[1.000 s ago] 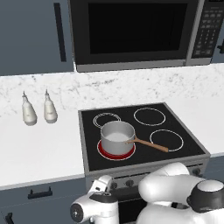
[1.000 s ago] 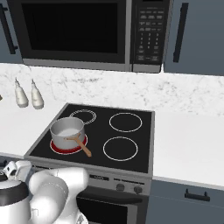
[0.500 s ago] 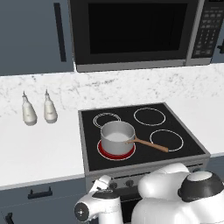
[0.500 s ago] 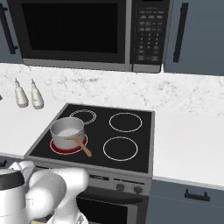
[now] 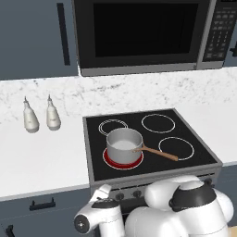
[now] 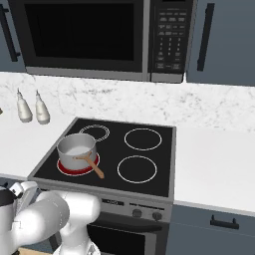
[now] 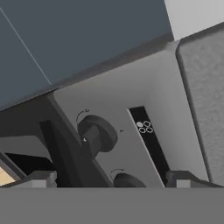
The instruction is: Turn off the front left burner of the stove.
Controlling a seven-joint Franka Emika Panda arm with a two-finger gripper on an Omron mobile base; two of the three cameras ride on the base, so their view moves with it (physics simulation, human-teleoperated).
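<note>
White marbled worktop [image 5: 41,157] runs either side of the black glass-topped stove [image 5: 185,164] with its grey steel front panel, under a black-and-silver microwave [image 5: 139,37]. Its front left burner [image 5: 109,162], the large ring on the black glass, glows red beneath a steel saucepan [image 5: 122,144] with a wooden handle, so the heat is on and the job is not done. Two white bottles [image 5: 40,114] stand close together on the worktop to the left.

Over the last second the pan, burner and bottles have stayed put; only my arm has swung, the elbow moving left and slightly up in front of the panel. I read that as the final approach to the knobs.

My claw [image 7: 111,179] now points at the front panel, its two dark tips wide apart with nothing between them. A small dark round knob [image 7: 97,135] sits just above and left of the gap, and a second knob [image 7: 127,180] lies between the tips. Which one governs the front left burner I cannot tell for certain; a small burner diagram [image 7: 143,127] beside them is too blurred to read.
</note>
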